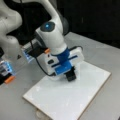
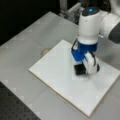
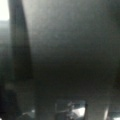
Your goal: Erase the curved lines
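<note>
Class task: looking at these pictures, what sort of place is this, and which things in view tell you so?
Probably a robotics lab bench. A white robot arm hangs over a grey metal table, its gripper holding a black eraser block above a white board, dark surroundings behind.

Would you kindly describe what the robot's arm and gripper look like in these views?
The arm has rounded white housings with dark joints, and a round cap with a glowing blue light. A bright blue mount sits below the wrist beside a white box with a black cable. The gripper ends in a black block over the white board.
</note>
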Available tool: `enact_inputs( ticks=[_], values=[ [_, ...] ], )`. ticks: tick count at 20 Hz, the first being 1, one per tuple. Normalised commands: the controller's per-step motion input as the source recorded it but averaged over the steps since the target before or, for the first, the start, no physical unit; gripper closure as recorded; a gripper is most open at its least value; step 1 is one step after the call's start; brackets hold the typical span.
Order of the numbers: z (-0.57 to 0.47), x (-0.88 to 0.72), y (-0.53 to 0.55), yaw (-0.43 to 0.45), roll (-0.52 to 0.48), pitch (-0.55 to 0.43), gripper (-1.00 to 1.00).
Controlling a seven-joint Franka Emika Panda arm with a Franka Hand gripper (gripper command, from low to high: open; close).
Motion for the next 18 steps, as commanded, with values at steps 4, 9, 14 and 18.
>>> enact_inputs(
  ticks=[4, 9, 14, 18],
  values=[
    [0.34, 0.2, -0.14, 0.219, -0.168, 0.257, 1.0],
    [0.32, 0.28, -0.31, 0.268, -0.137, 0.276, 1.0],
    [0.4, 0.26, -0.55, 0.424, -0.15, 0.323, 1.0],
    [0.46, 0.22, -0.45, 0.39, -0.124, 0.345, 1.0]
  ],
)
